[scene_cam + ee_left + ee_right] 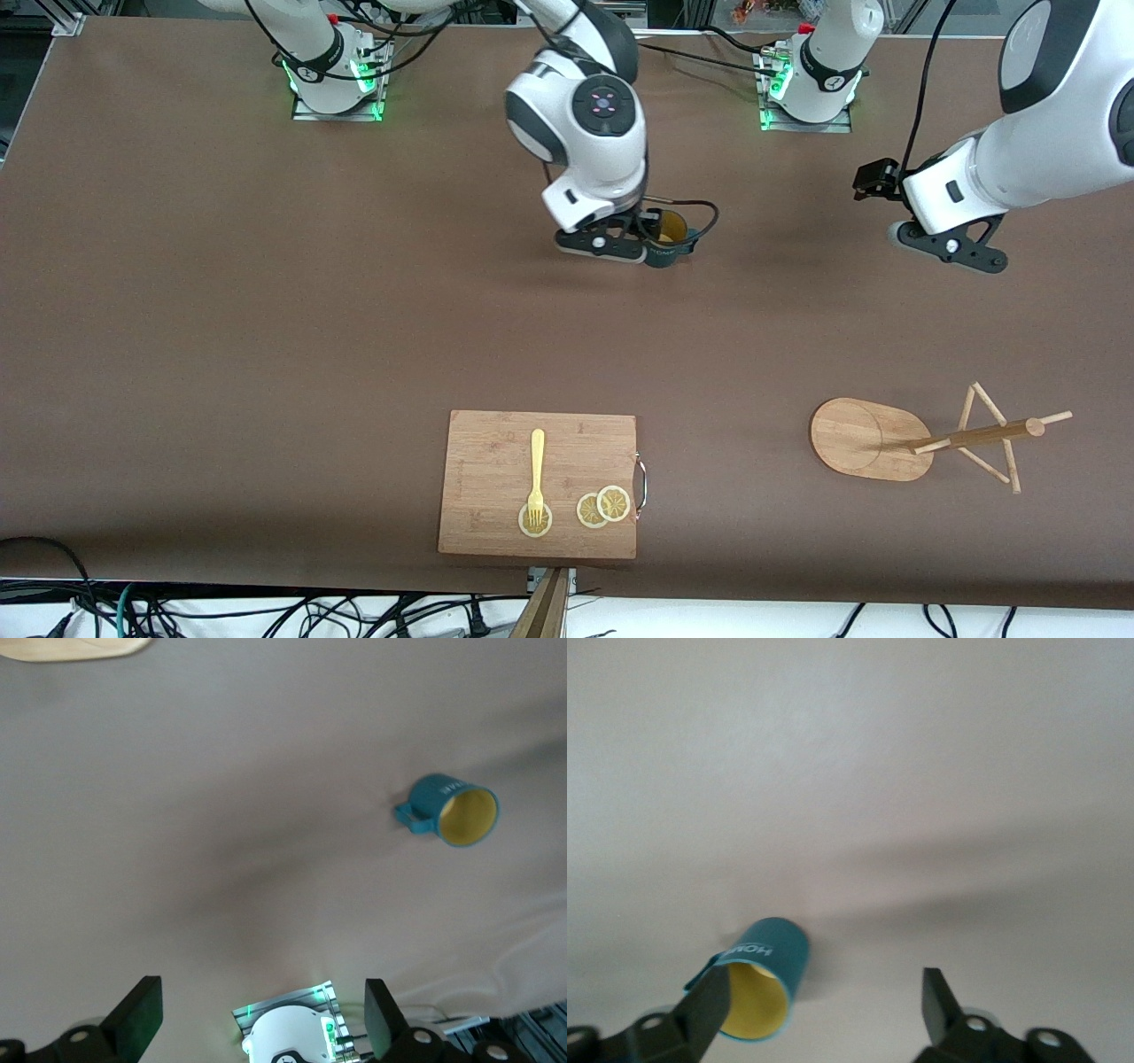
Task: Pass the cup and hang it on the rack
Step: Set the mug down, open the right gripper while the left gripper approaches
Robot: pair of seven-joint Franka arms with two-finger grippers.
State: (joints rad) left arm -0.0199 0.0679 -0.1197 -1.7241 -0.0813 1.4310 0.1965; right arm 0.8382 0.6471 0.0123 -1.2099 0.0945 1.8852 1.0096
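Note:
The teal-blue cup (671, 234) stands upright on the brown table near the middle, its yellowish inside showing. My right gripper (625, 244) hangs right beside it, open and holding nothing. In the right wrist view the cup (766, 979) shows next to one finger (709, 1005) of the wide-open right gripper (824, 992). My left gripper (952, 244) waits open and empty toward the left arm's end of the table. In the left wrist view the gripper (261, 992) is open and the cup (456, 809) is far off. The bamboo rack (873, 439) stands nearer the front camera.
A wooden cutting board (496, 443) with a yellow fork (536, 474) and lemon slices (602, 507) lies near the front edge. Bare table lies between the cup and the rack. A corner of the rack's base (71, 647) shows in the left wrist view.

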